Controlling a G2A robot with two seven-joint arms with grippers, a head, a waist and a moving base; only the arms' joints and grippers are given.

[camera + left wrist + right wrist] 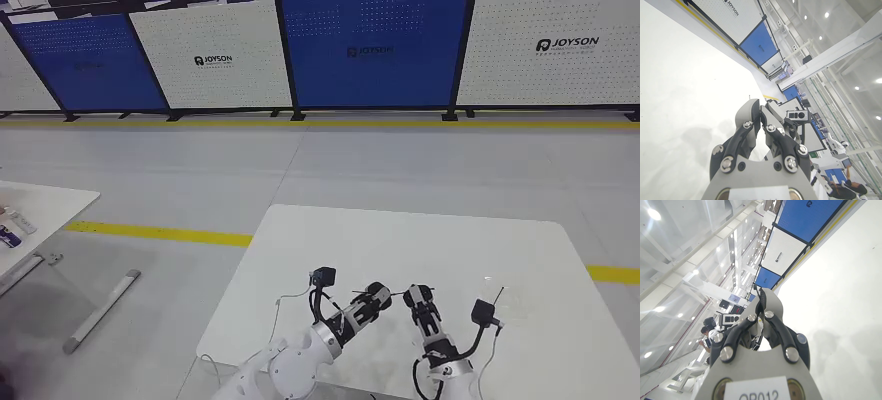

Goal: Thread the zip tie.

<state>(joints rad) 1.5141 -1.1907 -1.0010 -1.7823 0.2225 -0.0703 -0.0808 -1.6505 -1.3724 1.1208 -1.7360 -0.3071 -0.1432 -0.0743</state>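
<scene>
Over worktop [400, 235] near edge: right end effector [762, 294] clamped on zip tie [755, 287] near head, left end effector [760, 108] shut, seemingly on tail. Likely aligning; next, steer tail into head.
</scene>
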